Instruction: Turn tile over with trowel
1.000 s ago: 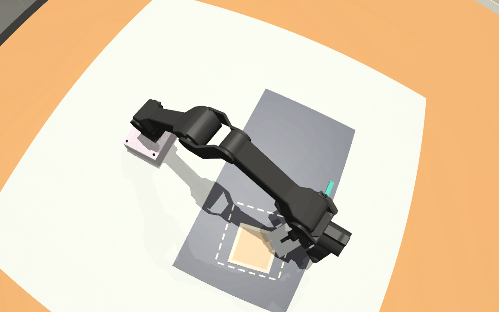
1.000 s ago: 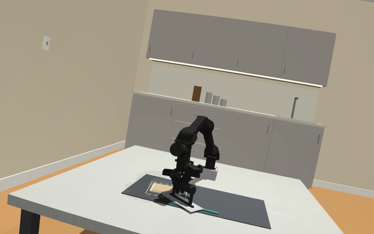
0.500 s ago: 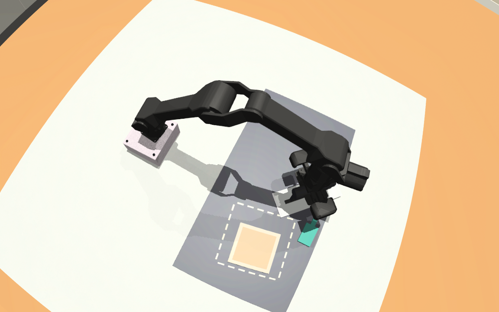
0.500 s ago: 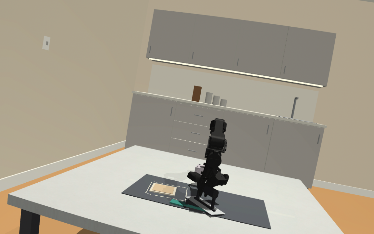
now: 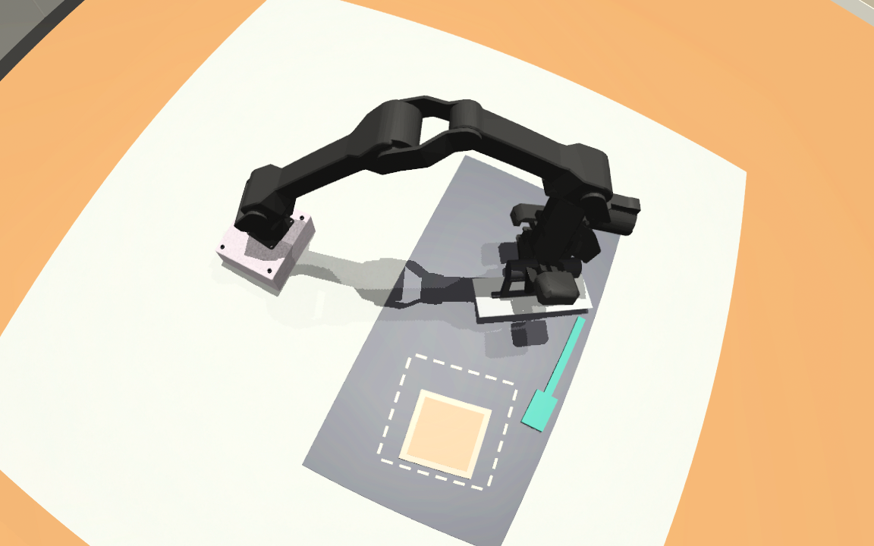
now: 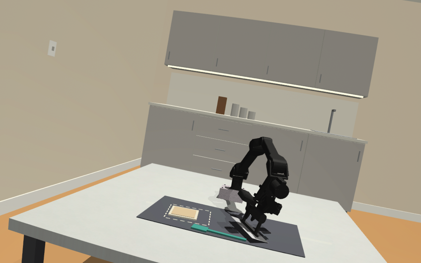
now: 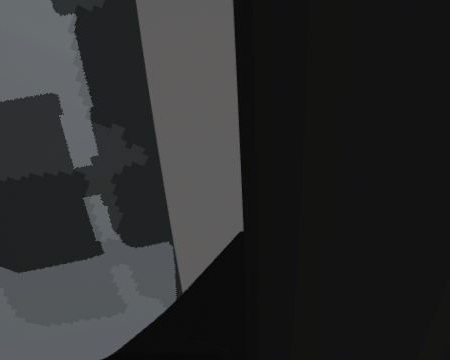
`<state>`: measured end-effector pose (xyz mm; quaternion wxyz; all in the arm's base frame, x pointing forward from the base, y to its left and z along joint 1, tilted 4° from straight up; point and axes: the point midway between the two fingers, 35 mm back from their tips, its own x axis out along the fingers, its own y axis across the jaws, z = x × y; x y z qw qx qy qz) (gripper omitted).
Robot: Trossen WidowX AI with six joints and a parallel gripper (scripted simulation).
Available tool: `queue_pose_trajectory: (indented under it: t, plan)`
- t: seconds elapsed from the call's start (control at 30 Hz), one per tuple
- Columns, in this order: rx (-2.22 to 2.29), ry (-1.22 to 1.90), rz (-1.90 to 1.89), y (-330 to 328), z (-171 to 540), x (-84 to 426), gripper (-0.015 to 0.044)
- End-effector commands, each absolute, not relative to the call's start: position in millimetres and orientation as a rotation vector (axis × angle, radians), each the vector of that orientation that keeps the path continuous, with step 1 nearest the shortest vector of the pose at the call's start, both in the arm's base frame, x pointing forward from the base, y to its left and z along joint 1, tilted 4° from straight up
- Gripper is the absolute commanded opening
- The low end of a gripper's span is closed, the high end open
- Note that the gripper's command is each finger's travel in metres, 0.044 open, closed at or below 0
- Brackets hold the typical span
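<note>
The trowel has a flat white blade (image 5: 495, 309) (image 7: 197, 125) and a black bar handle. My gripper (image 5: 542, 266) (image 6: 256, 212) is shut on that handle and holds the trowel low over the mat; any small gap below the blade is hard to judge. The tile (image 5: 445, 435) (image 6: 184, 212) lies flat inside the dashed outline (image 5: 510, 383), towards its lower part in the top view. Its upper face shows an orange square with a cream border. The trowel is well apart from the tile. In the wrist view, dark parts hide the grip.
A teal paddle-shaped tool (image 5: 539, 410) (image 6: 200, 227) lies along the mat's edge, beside the outline; its handle end is close to the blade. The grey mat (image 5: 341, 441) (image 6: 288, 235) rests on the white table (image 5: 155, 380). The arm's base block (image 5: 231, 253) stands left of the mat.
</note>
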<state>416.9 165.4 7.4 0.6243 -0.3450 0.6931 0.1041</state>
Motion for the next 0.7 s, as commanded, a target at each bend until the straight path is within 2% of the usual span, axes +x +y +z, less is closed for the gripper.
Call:
queue_pose_trajectory:
  t: [0.0,0.67]
  plan:
    - [-0.822,1.575,0.125,190,13,397,0.0]
    - [-0.868,1.273,-0.273,268,46,317,0.0]
